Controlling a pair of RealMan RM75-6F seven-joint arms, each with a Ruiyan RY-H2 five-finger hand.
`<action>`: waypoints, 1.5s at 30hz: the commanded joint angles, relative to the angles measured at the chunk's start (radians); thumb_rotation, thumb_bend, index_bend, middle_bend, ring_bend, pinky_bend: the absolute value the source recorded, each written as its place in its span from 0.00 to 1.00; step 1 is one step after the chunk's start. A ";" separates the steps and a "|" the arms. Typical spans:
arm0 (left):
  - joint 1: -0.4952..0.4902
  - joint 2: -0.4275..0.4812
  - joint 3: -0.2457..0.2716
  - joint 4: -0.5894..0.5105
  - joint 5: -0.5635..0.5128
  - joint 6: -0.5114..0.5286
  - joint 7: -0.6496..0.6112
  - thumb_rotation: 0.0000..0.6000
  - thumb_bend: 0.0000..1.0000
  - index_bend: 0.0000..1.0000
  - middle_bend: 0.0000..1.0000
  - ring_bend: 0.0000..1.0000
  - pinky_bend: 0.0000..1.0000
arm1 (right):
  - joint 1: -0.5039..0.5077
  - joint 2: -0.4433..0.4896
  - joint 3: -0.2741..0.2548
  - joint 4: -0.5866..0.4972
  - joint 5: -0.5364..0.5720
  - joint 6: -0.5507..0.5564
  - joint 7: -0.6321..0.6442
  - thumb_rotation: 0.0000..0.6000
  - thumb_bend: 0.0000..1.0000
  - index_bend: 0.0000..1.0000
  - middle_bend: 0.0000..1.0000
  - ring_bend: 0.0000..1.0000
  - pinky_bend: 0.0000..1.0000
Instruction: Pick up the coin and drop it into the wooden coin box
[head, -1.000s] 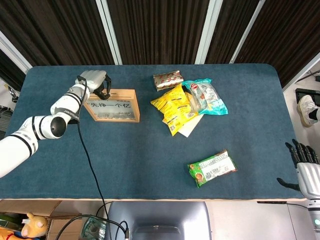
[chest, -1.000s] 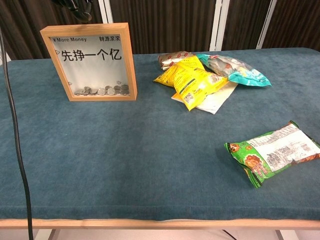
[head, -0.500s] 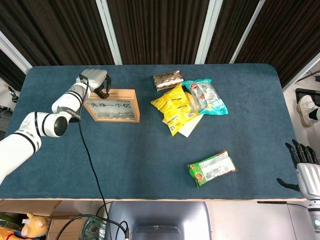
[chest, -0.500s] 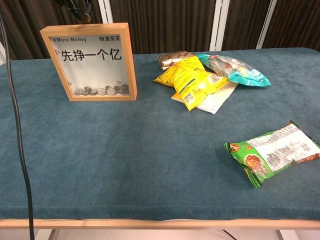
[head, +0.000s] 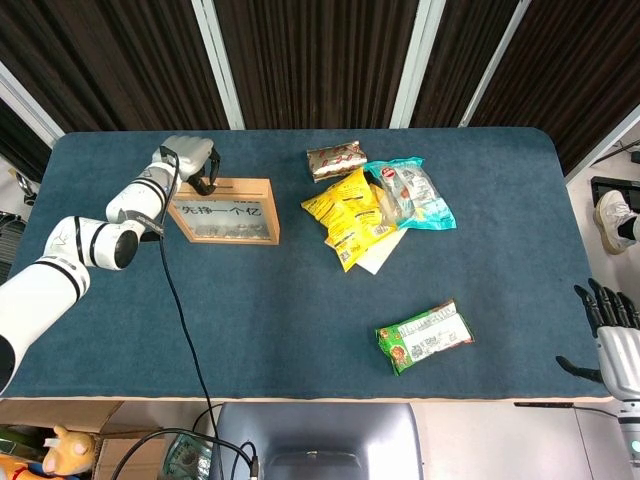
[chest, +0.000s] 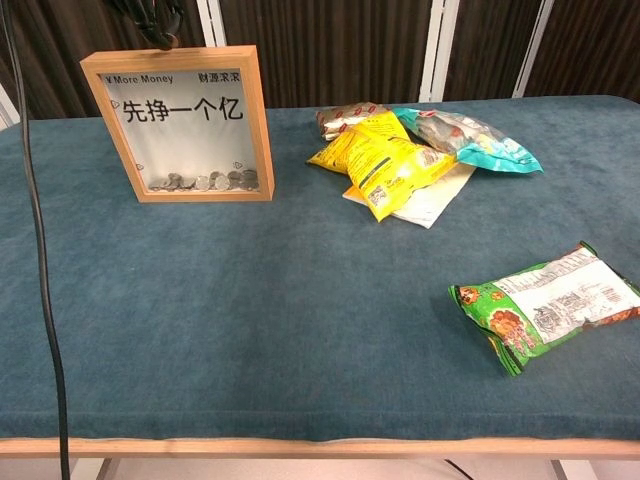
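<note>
Head view: left hand (head: 190, 160) hovers over the coin box (head: 225, 210), grasp unclear; any coin is thin, slippery, best pinched by its edges.

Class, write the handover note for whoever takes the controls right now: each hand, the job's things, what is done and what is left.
Left hand: above the top edge of the wooden coin box, fingers curled; no coin visible in it, so grip unclear.
Right hand: idle off the table's near right corner, fingers apart, holding nothing.
Box: upright, far left, coins inside.
Done: unclear whether this coin has dropped.
Left: confirm the drop, withdraw.
</note>
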 joint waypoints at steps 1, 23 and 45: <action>-0.004 -0.008 0.012 0.013 0.010 -0.014 -0.015 1.00 0.79 0.75 1.00 1.00 1.00 | 0.000 0.000 0.001 0.001 0.002 -0.002 0.001 1.00 0.17 0.00 0.00 0.00 0.00; -0.024 -0.002 0.045 0.019 0.113 -0.045 -0.128 1.00 0.78 0.74 1.00 1.00 1.00 | 0.002 -0.004 0.003 -0.003 0.007 -0.005 -0.011 1.00 0.17 0.00 0.00 0.00 0.00; -0.034 -0.012 0.062 0.038 0.181 -0.077 -0.210 1.00 0.67 0.54 1.00 1.00 1.00 | 0.001 -0.001 0.003 -0.004 0.006 -0.003 -0.007 1.00 0.17 0.00 0.00 0.00 0.00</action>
